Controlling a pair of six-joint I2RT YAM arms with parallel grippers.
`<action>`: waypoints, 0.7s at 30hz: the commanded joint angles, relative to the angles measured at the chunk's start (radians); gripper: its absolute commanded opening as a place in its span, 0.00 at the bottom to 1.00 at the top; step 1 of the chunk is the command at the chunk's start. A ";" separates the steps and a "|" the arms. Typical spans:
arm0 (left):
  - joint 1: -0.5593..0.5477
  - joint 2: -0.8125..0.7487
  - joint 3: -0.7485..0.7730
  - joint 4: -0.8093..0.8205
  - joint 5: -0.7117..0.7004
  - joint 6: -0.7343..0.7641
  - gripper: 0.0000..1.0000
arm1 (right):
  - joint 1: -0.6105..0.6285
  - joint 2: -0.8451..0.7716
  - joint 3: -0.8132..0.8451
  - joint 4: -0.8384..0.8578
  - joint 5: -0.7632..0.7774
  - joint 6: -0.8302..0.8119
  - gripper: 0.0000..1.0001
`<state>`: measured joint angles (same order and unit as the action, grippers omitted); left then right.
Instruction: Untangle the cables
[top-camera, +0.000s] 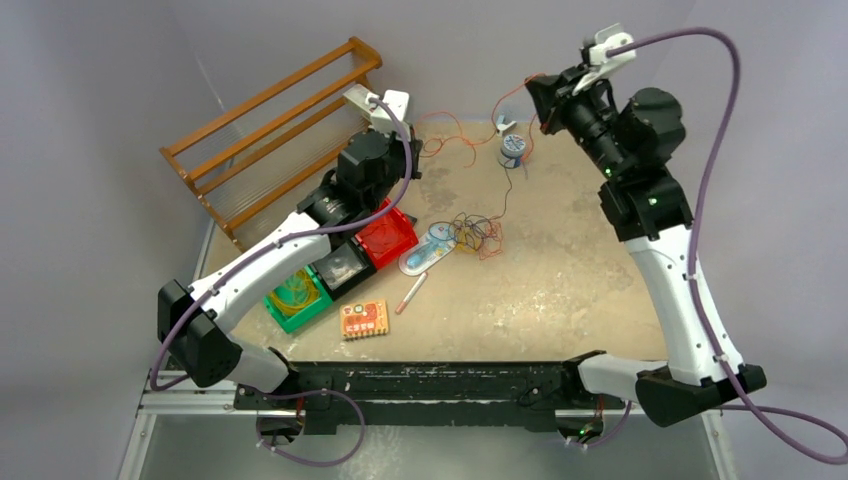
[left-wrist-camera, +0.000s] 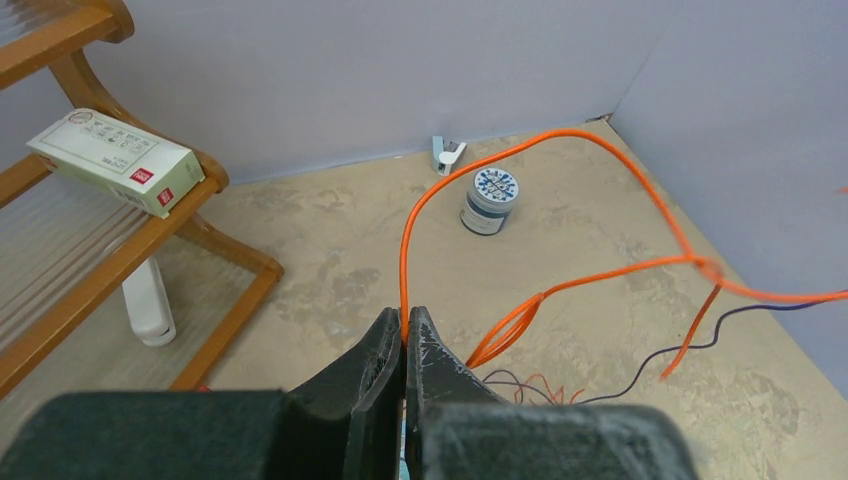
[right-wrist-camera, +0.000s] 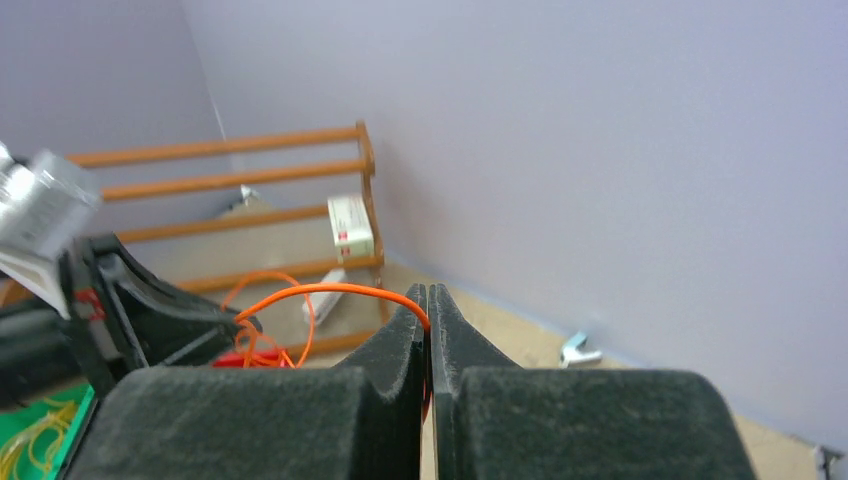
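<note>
My left gripper (left-wrist-camera: 405, 318) is shut on a thin orange cable (left-wrist-camera: 560, 135), which rises from the jaws and arcs right across the far table. My right gripper (right-wrist-camera: 428, 295) is shut on the same orange cable (right-wrist-camera: 320, 290) and holds it raised at the back right. In the top view the left gripper (top-camera: 412, 172) sits at the back left and the right gripper (top-camera: 537, 105) is high near the wall. A tangle of red, orange and dark cables (top-camera: 478, 235) lies mid-table. A dark cable (left-wrist-camera: 760, 312) trails beside the orange one.
A wooden rack (top-camera: 270, 120) stands at the back left, with a small box (left-wrist-camera: 115, 160) on it. Red (top-camera: 385, 235), black (top-camera: 340, 265) and green (top-camera: 297, 295) bins sit under my left arm. A blue-white can (top-camera: 513, 148), a clip (top-camera: 507, 125), an oval case (top-camera: 428, 250), a pen (top-camera: 411, 292) and an orange pack (top-camera: 363, 320) lie around.
</note>
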<state>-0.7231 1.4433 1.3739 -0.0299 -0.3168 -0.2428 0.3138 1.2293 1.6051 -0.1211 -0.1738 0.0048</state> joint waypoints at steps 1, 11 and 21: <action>-0.004 -0.044 -0.013 0.067 -0.015 -0.001 0.00 | -0.002 -0.002 0.115 0.004 0.015 -0.029 0.00; -0.004 -0.055 -0.051 0.090 -0.012 0.000 0.00 | -0.002 0.061 -0.089 -0.003 0.008 -0.032 0.00; -0.004 -0.054 -0.050 0.140 -0.001 -0.011 0.00 | -0.002 0.034 0.260 0.027 0.051 -0.054 0.00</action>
<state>-0.7231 1.4303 1.3159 0.0219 -0.3191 -0.2443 0.3130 1.3533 1.6562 -0.2298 -0.1169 -0.0322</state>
